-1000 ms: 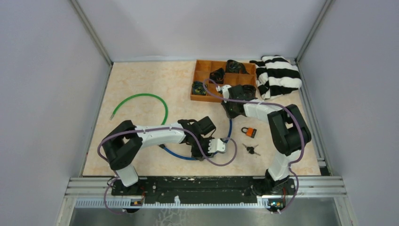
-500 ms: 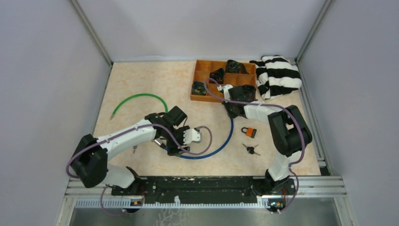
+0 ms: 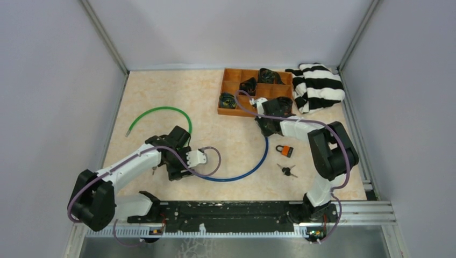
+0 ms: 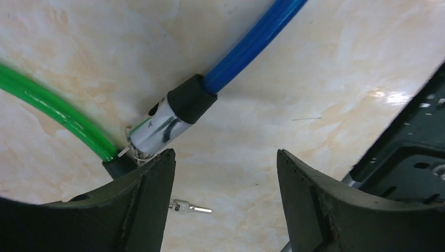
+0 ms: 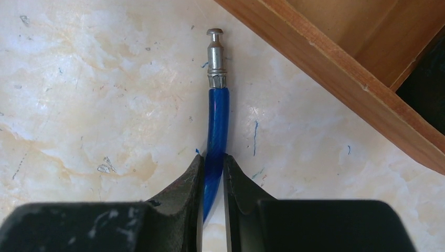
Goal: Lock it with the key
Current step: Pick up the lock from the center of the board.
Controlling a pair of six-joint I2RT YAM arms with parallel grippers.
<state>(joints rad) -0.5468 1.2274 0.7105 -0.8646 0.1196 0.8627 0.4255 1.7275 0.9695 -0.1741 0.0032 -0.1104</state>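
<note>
While the orange padlock (image 3: 285, 150) lies untouched on the bench (image 3: 161, 86) beside the right arm, the keys (image 3: 287, 171) lie near it on the side toward the arm bases, apart from it. Neither pincer touches them. The blue cable (image 3: 253, 166) curves past the padlock's left side. The right pincer (image 5: 212, 173) is nearly closed and pinches this cable a little behind its metal pin end (image 5: 216, 58), which lies just beside the outer wall of the wooden tray (image 5: 336, 89). The cable's other end, a metal ferrule in a black sleeve (image 4: 168, 115), lies at the left, touching or nearly touching the tip of the green cable (image 4: 57, 113). The left pincer (image 4: 225, 173) hangs over that spot with its jaws wide apart and nothing between them. A small metal piece (image 4: 191, 208) lies on the bench below its left finger. A black-and-white striped cloth (image 3: 320, 86) lies at the tray's right.
</note>
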